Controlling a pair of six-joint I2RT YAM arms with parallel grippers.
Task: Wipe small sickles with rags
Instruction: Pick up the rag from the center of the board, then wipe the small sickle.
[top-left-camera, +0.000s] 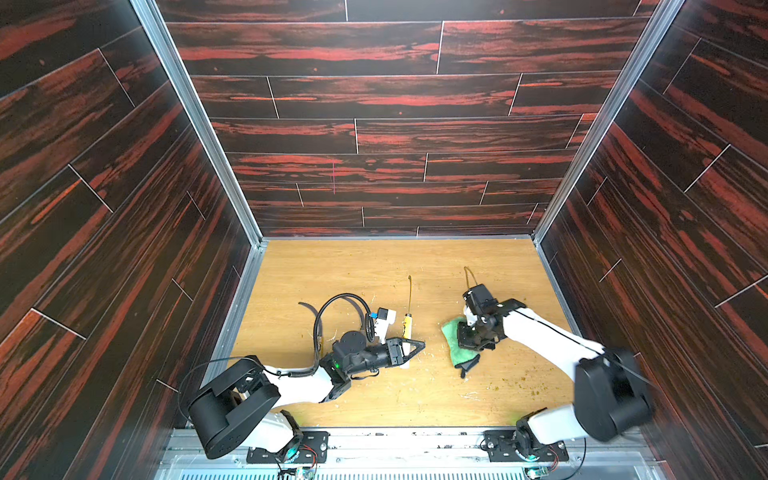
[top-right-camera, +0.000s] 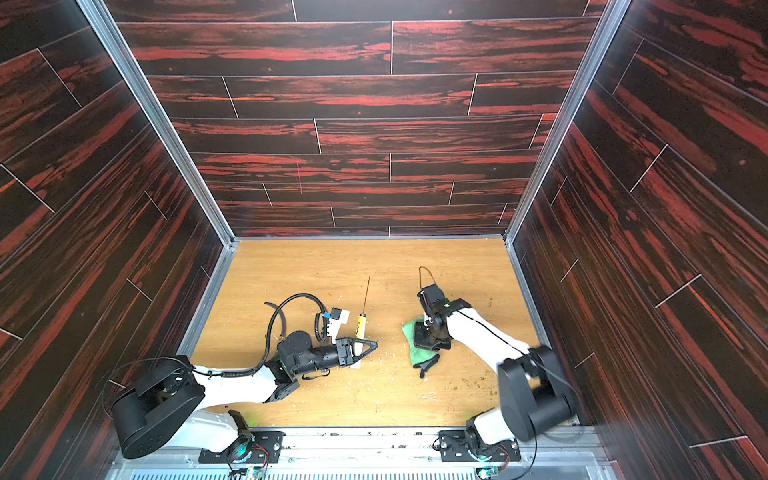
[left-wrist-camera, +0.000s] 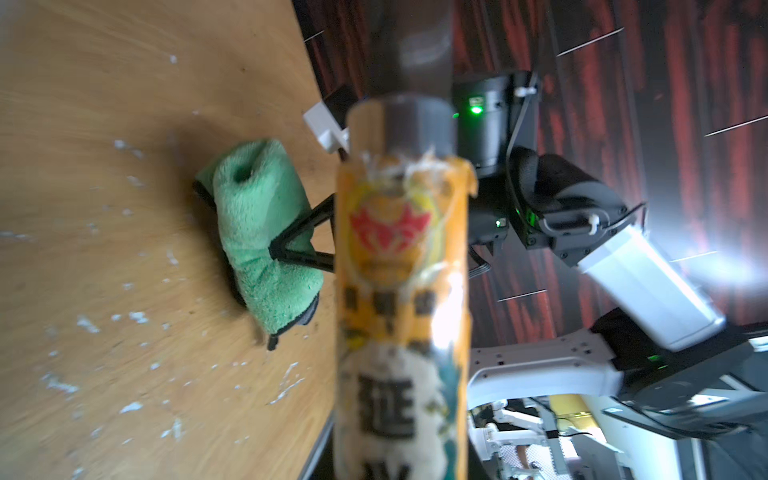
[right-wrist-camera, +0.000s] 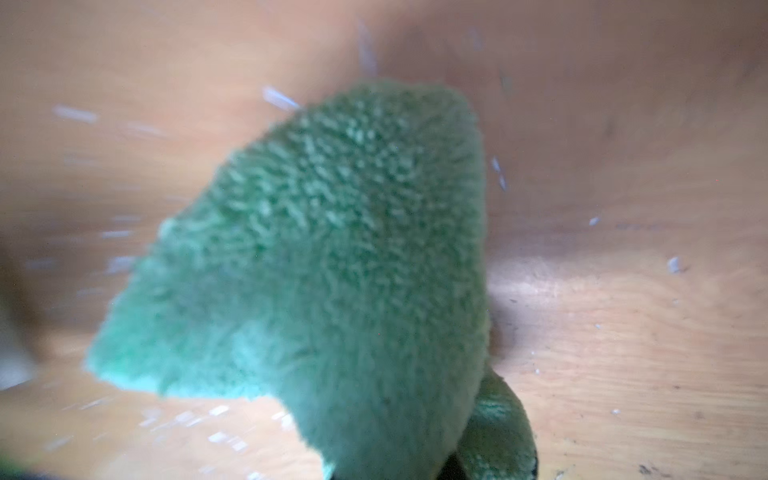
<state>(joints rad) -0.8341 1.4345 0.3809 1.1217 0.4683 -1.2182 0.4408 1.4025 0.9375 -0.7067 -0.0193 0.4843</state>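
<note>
My left gripper (top-left-camera: 405, 354) (top-right-camera: 358, 349) is shut on the yellow and white handle of a small sickle (top-left-camera: 407, 326) (top-right-camera: 360, 326). Its thin blade points toward the back wall. In the left wrist view the yellow-black labelled handle (left-wrist-camera: 401, 291) fills the middle and hides the jaws. My right gripper (top-left-camera: 473, 338) (top-right-camera: 430, 338) is shut on the green fluffy rag (top-left-camera: 451, 334) (top-right-camera: 409, 332) (left-wrist-camera: 262, 224) (right-wrist-camera: 332, 270), which is bunched on the table. A thin cable loop shows beyond the right wrist. A second dark blade (top-left-camera: 308, 309) (top-right-camera: 274, 307) lies left of the left arm.
White scraps (top-left-camera: 395, 359) and brownish crumbs (top-left-camera: 515, 384) litter the wooden table (top-left-camera: 353, 266). Dark red plank walls close in the left, right and back sides. A black cable loop (top-left-camera: 340, 299) arches over the left wrist. A metal rail (top-left-camera: 395, 434) runs along the front edge.
</note>
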